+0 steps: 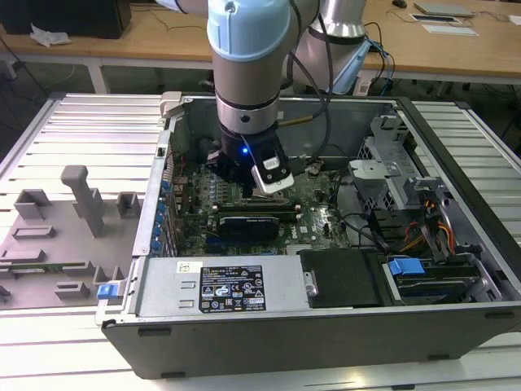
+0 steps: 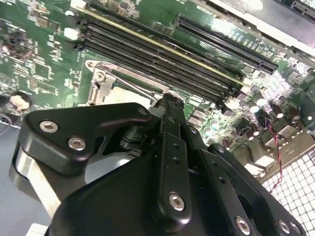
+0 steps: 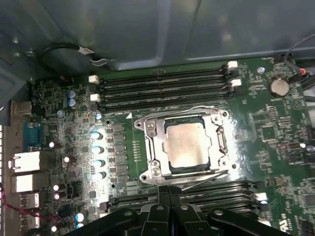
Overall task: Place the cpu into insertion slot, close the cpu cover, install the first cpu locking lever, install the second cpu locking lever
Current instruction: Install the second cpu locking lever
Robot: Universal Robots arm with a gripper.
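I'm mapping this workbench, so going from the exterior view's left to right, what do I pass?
Grey parts tray → blue clip at the computer case's corner → gripper above the motherboard → blue drive latch → case's right wall.

The robot arm (image 1: 248,73) points straight down, its wrist low. The black gripper (image 3: 169,191) hangs at its end with its two fingers (image 2: 170,105) pressed together.

exterior: high, angled, far | wrist views: close above motherboard (image 3: 275,137)
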